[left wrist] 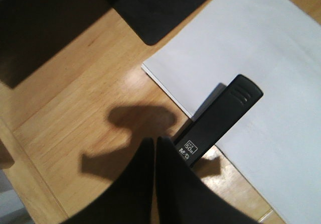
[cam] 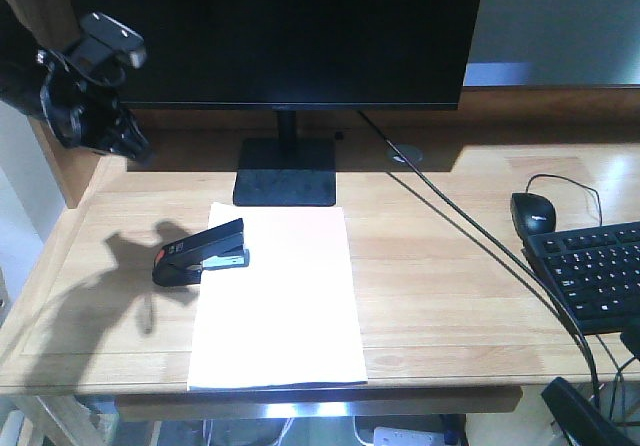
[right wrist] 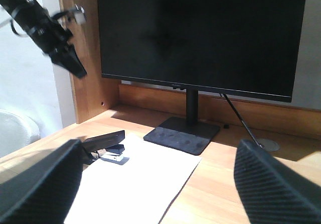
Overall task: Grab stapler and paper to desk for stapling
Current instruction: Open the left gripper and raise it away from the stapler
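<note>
Hovering above the worktop (cam: 450,296), our left pincer (left wrist: 154,148) is pressed together, empty; our right pincer (right wrist: 160,184) gapes apart. Stapler (cam: 200,253) rests across the paper's (cam: 280,306) left edge.

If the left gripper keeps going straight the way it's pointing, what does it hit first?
Probably bare desk just beside the stapler. The left gripper is shut, aimed down at wood near the stapler's labelled end, short of the paper. Depth is unclear.
</note>
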### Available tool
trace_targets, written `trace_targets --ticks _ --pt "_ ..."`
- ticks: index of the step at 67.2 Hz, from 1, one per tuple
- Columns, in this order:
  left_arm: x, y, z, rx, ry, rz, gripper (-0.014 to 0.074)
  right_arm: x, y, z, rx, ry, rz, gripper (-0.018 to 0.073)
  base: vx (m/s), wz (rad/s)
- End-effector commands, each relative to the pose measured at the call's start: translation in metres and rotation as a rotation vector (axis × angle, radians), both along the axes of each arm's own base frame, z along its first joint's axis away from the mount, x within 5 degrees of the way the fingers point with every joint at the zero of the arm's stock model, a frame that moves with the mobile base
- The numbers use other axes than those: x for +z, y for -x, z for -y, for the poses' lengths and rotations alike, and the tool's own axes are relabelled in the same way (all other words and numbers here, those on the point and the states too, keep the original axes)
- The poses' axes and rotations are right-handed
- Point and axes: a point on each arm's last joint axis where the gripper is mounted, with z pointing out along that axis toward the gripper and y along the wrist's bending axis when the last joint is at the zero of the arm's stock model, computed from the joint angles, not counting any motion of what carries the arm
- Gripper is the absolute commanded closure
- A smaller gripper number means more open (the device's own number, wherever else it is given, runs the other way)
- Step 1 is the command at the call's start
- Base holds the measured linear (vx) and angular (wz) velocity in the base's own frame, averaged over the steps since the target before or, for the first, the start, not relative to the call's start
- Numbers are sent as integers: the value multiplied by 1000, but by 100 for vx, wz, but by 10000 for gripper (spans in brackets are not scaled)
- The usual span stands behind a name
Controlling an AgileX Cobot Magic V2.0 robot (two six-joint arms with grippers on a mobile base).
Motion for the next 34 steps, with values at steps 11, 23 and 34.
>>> trace_targets --ticks 11,23,34 --pt "74 35 -2 120 110 181 603 9 -1 2 -23 32 39 -22 0 0" --pt "93 46 -22 344 222 190 603 9 -1 2 -23 32 39 -22 0 0" --pt "93 53 -38 459 169 229 603 9 -1 2 -23 32 39 -22 0 0"
